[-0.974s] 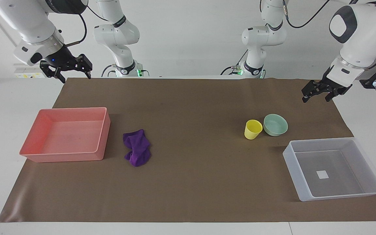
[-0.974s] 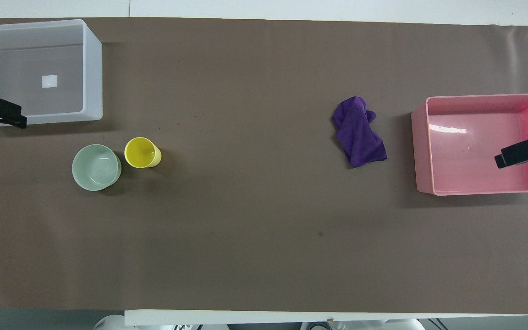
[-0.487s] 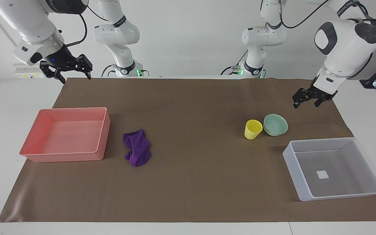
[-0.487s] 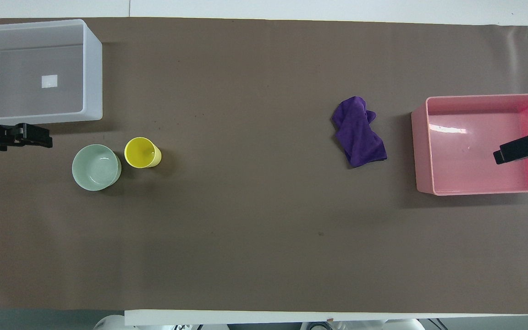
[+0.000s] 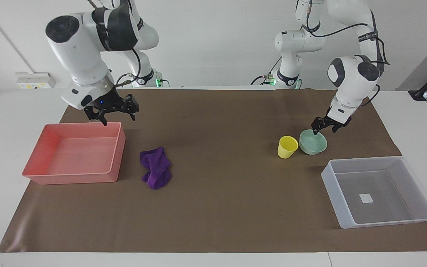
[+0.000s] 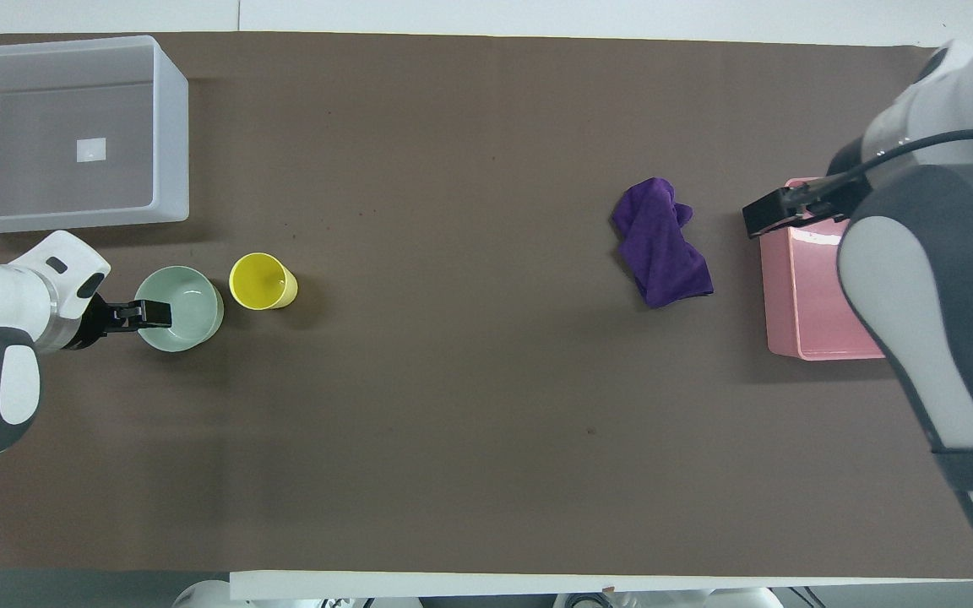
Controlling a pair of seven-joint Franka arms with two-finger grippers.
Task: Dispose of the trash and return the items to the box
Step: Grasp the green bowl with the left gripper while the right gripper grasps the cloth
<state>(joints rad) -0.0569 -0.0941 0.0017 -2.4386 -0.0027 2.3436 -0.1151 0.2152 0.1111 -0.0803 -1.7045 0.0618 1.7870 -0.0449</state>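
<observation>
The purple rag lies crumpled on the brown mat beside the pink tray; it also shows in the overhead view. The yellow cup stands upright, touching or nearly touching the mint-green bowl. The translucent box sits empty, farther from the robots than the bowl. My left gripper is open, low at the bowl's rim on the side away from the yellow cup. My right gripper is open in the air over the pink tray's corner.
The pink tray sits empty at the right arm's end of the table. The brown mat covers most of the white table. The right arm's body hides much of the tray in the overhead view.
My left gripper has come down and inward from the mat's edge to the bowl's rim. My right gripper has swung from the mat's corner to over the pink tray's corner, toward the rag.
</observation>
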